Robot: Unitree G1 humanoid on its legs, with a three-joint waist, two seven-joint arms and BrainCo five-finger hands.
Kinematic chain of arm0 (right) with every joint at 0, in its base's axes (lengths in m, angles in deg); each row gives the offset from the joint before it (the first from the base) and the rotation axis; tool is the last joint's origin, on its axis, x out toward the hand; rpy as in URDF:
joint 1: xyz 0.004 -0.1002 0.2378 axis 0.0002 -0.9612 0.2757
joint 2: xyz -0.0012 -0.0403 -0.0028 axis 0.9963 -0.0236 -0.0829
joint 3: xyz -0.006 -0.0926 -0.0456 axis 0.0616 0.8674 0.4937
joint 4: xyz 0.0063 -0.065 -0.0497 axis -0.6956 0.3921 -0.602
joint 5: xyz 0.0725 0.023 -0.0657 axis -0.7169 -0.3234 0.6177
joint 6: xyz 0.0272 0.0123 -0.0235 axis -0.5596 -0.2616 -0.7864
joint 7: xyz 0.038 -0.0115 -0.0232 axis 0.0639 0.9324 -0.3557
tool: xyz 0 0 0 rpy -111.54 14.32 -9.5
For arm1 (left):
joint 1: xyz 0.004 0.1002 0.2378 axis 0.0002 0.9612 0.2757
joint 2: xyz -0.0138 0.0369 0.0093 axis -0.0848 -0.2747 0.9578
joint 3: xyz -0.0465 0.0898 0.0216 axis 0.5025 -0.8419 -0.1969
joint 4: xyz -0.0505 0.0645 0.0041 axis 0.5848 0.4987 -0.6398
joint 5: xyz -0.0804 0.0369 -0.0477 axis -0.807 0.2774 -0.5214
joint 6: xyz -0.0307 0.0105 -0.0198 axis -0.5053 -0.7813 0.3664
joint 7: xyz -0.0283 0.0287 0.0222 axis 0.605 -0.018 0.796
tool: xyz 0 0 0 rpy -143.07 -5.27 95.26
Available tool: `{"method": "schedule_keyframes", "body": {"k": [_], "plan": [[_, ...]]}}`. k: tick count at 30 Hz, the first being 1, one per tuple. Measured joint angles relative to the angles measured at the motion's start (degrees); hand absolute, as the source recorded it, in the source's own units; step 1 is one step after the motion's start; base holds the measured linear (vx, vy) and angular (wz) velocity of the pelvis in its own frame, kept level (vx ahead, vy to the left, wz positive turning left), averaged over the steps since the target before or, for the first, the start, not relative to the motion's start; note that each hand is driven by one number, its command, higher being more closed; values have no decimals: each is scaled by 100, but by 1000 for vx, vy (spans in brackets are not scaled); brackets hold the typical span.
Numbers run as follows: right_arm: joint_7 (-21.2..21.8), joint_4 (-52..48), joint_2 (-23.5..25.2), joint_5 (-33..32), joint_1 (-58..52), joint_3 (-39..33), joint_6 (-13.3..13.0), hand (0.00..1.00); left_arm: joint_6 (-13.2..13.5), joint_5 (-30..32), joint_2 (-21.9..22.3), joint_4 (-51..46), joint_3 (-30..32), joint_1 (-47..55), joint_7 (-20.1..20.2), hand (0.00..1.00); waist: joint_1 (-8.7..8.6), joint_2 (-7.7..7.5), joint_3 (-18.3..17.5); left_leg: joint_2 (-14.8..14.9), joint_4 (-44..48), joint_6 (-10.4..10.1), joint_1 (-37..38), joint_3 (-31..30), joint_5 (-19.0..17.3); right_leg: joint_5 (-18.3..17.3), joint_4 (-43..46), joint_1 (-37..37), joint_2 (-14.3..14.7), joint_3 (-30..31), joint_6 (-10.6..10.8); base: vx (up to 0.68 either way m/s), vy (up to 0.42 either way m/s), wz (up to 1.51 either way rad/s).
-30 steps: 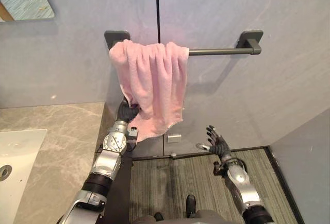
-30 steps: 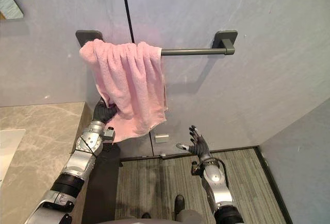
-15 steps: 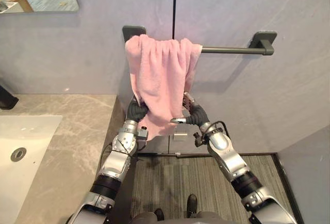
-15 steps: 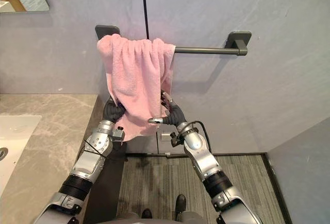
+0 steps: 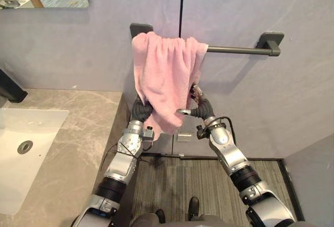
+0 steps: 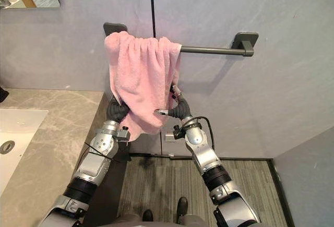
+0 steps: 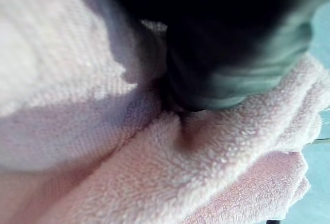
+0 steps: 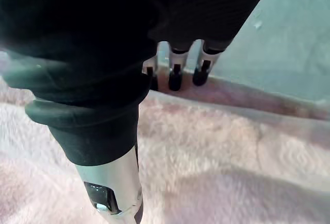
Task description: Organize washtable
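On the grey wall right of the counter (image 5: 78, 133), the pink towel (image 5: 167, 75) hangs bunched over the left end of the dark towel bar (image 5: 237, 50); the bar's right span is bare. The left hand (image 5: 140, 110) sits low behind the towel's left edge, buried in the pile, and whether it has hold cannot be told. The right hand (image 5: 199, 108) is at the towel's right edge and spread wide. Its fingers (image 8: 175, 79) are straight and reach past the hem toward the wall, its thumb (image 8: 109, 180) lies across the near face, and nothing is clamped.

Assessment: the towel is light, soft terry and limp. It is liable to slide along or off the smooth bar if tugged from one side. It is best taken by pinching the right hem and drawing it rightward while the left side is steadied.

Not determinable: how much cloth hangs behind the bar, and the towel's full width while gathered.
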Motion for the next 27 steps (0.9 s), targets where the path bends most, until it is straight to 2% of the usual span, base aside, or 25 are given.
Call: {"method": "schedule_keyframes", "body": {"k": [7,12,19,27], "plan": [[-63,-574,36,198,-343,-275,-10,0,0,9,13,-85,20,8,-36,100,-9,-8,-5,-1,-10,0,31,42,-1,0,0,6,1,47,0,-3,28,-3],[-62,-575,64,464,-482,-300,-9,0,0,12,67,-90,21,107,-33,100,-34,-30,-19,1,-18,-1,46,68,-1,0,-1,5,4,78,0,-6,15,-2],[-65,-572,138,476,-507,-378,7,0,-7,12,105,-94,22,239,-35,100,-96,-34,-21,4,-23,-2,44,77,-2,0,-2,0,5,85,0,0,0,0],[-193,-262,135,468,-490,-438,147,0,-7,3,137,-104,23,237,-36,100,-141,-38,-23,4,-29,-2,37,74,-1,0,-2,-6,5,80,1,0,0,0]]}}
